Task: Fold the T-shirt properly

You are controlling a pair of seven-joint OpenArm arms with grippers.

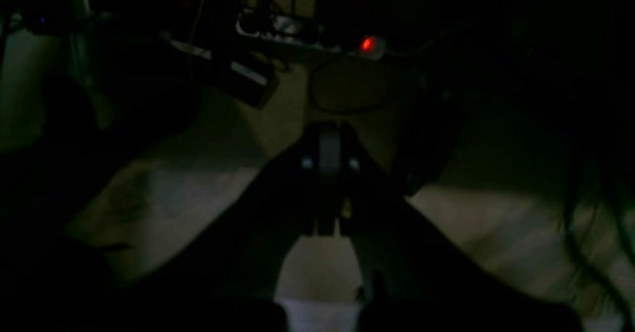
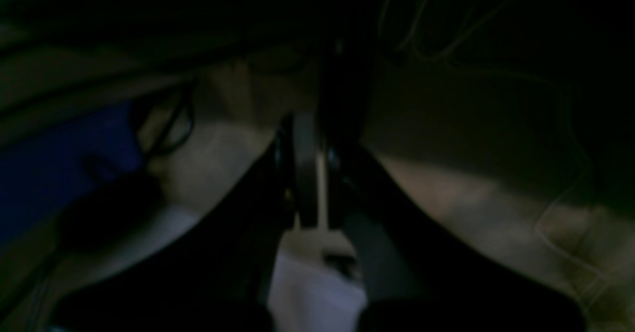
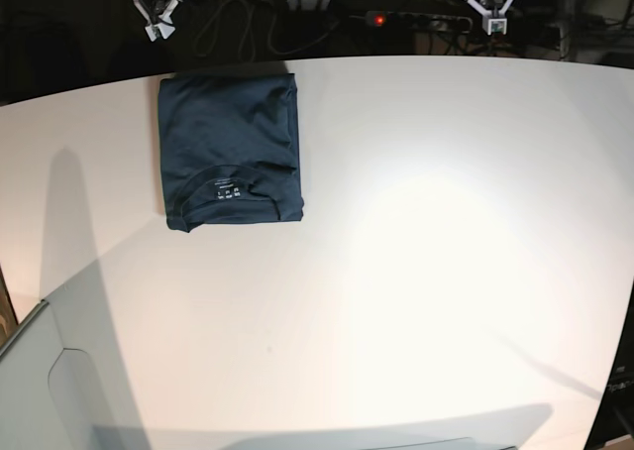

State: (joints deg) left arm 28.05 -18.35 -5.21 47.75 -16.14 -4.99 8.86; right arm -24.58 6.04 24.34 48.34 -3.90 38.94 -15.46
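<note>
T-shirt [image 3: 231, 151] folded on table [image 3: 416, 252] | left gripper [image 1: 328, 173] closed, empty | right gripper [image 2: 310, 173] closed, dim

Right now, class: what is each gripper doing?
Left gripper: closed, holding nothing.
Right gripper: closed, holding nothing.

Small pale printed label [image 3: 228, 189] inside the neckline of the T-shirt [image 3: 230, 133], upper left of the frame; too small to read.
</note>
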